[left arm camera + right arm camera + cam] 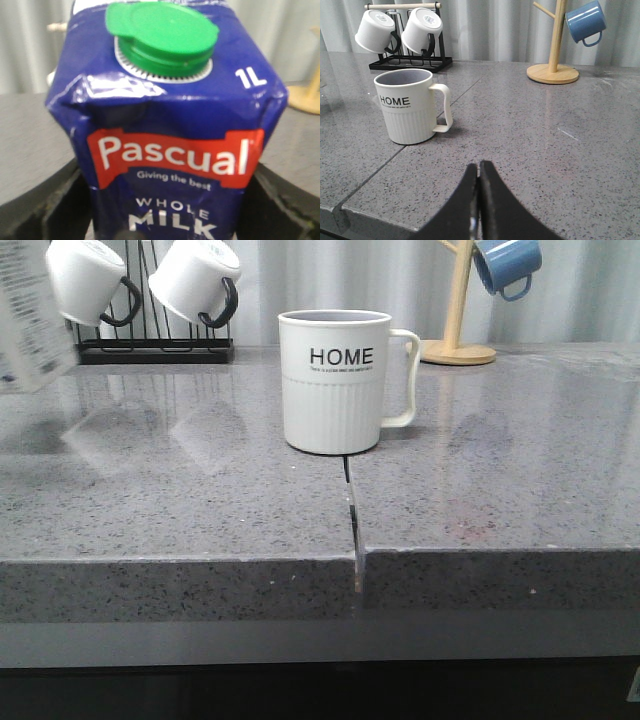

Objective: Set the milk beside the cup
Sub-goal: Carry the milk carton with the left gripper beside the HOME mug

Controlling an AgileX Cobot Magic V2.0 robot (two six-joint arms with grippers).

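The milk (165,125) fills the left wrist view: a blue-topped 1L carton with a green cap, a red "Pascual" band and "WHOLE MILK" text. My left gripper (165,220) is shut on it, with black fingers (45,210) on both sides. In the front view only a white printed side of the milk (25,315) shows at the far left edge, tilted and above the counter; the left gripper is out of that view. The cup (335,380), off-white, ribbed and marked "HOME", stands mid-counter with its handle to the right. It also shows in the right wrist view (412,107). My right gripper (479,172) is shut and empty, held well above the counter to the front right of the cup.
A black rack (150,345) with two white black-handled mugs stands at the back left. A wooden mug tree (458,340) with a blue mug (507,265) stands at the back right. A seam (355,530) runs from the cup to the grey counter's front edge.
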